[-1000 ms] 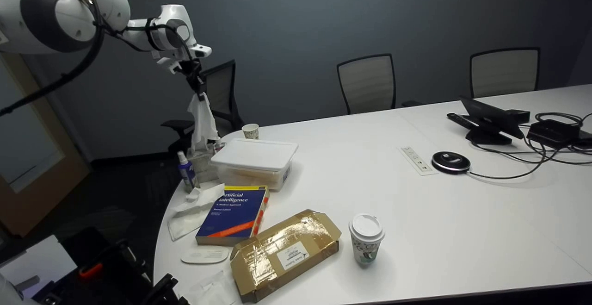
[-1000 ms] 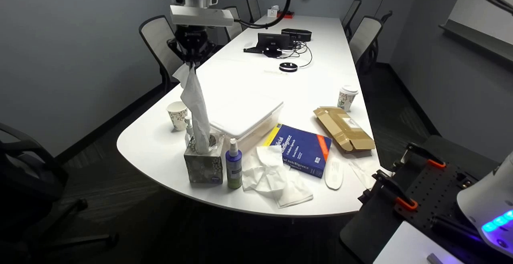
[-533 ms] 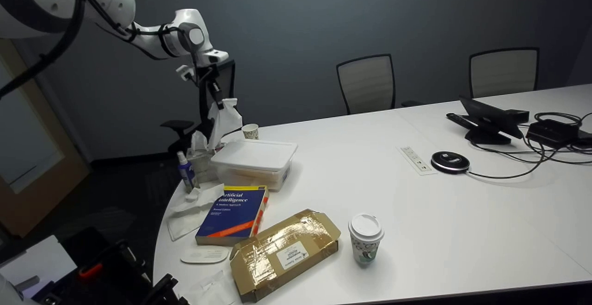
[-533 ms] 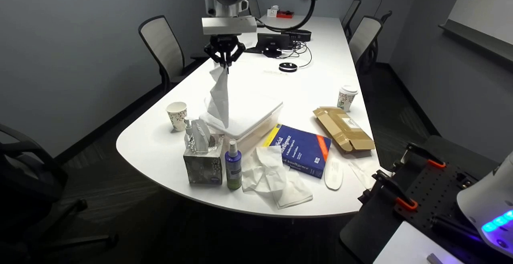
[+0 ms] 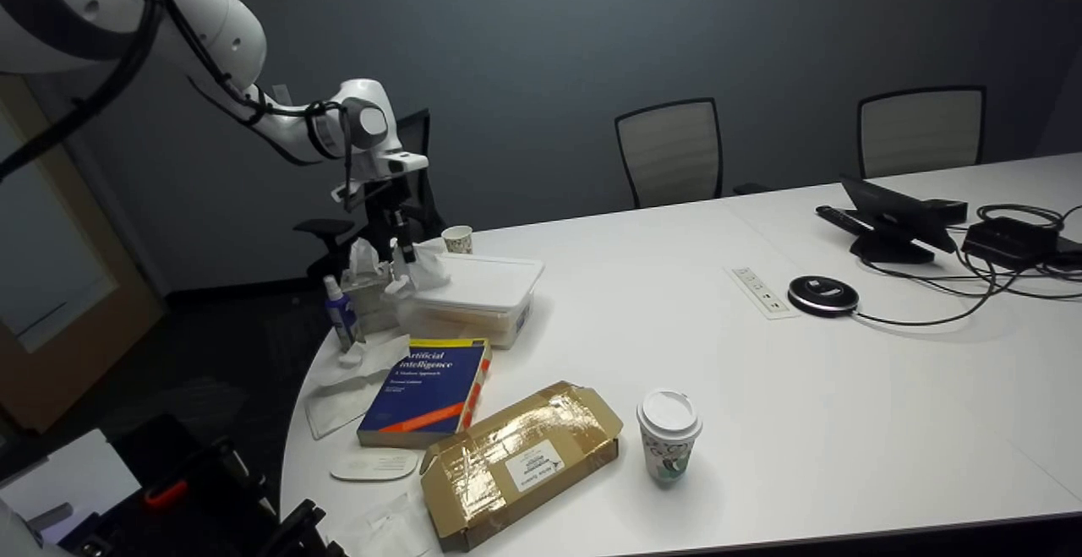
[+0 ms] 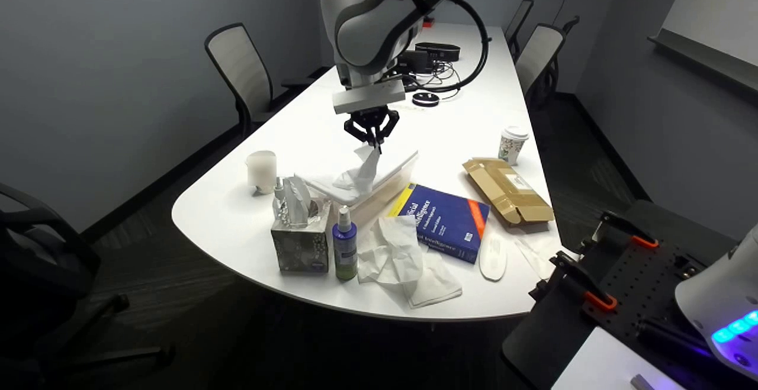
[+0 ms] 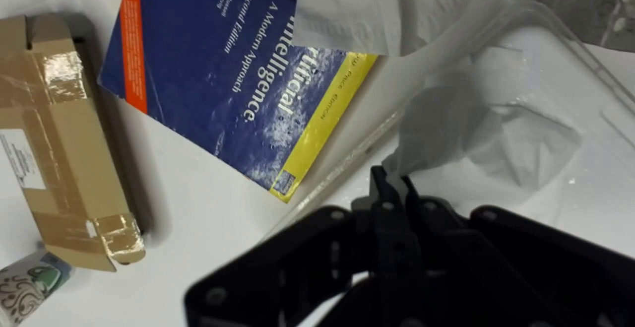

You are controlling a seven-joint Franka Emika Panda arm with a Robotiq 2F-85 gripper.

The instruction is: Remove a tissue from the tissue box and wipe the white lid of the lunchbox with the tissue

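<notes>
White tabletop [image 5: 845, 422] takes up much of the frame in both exterior views, and your arm [image 5: 224, 29] extends from the upper left in an exterior view. Left of the middle there, you have the translucent lunchbox [image 5: 469, 325] with its white lid [image 5: 494, 278] on top. Lower in the frame lies the cardboard box [image 5: 522, 464], with the blue textbook [image 5: 431, 392] near it on the left. Loose white sheets [image 6: 391, 252] lie beside the textbook, low in the middle of an exterior view, one of them overlapping its edge. Left of those you see the tissue box [image 6: 301, 248], a folded sheet [image 6: 297, 200] standing up from its top.

Your gripper [image 7: 392, 180] sits at the bottom of the wrist view, its fingers pressed together with the tissue [image 7: 488, 138] pinched at their very tips. From that pinch, the tissue fans out to the right and a little upward, over the lid. In an exterior view you find the tissue [image 6: 360, 178] hanging beneath the fingertips, trailing to the lower left as far as the lid's lower corner; how much of it rests on the lid, you cannot tell. Just right of the tissue box stands the purple spray bottle [image 6: 345, 249].
</notes>
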